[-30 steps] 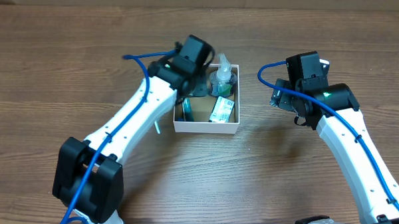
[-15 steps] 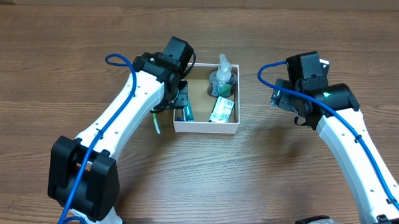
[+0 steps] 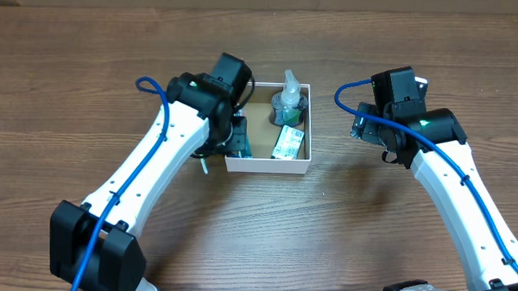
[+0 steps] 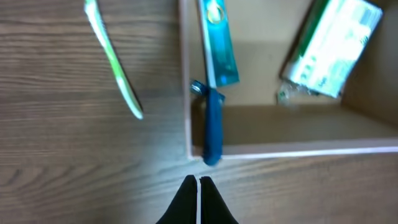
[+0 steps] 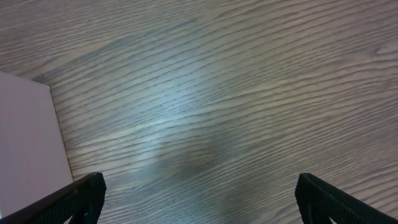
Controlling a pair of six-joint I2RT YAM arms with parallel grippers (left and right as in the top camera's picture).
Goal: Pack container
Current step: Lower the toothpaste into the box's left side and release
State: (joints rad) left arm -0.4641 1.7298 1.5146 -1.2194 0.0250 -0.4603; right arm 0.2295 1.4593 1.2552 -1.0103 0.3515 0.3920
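Sitting on table [image 3: 89,62], container [image 3: 267,166] lies at 3 o'clock of left gripper [image 4: 199,184], which hangs by its left wall in overhead. Fingers are pressed together, pinching nothing. Right gripper [image 5: 199,202] is spread wide and empty, with the container apart at its 9 o'clock.

Left wrist view adds detail. The box corner is at 12 o'clock of the tips. A blue handle [image 4: 212,124] lies along the left wall with its end at the rim, and a teal strip [image 4: 217,43] lies beyond it. Packet [image 4: 329,50] is at 2 o'clock. Green toothbrush [image 4: 115,62] lies outside on the table at 11 o'clock.

Only overhead shows bottle [image 3: 288,99], in the back right corner.

A second ago the left gripper was over the box interior; now it has pulled toward 7 o'clock. Right arm is unchanged.
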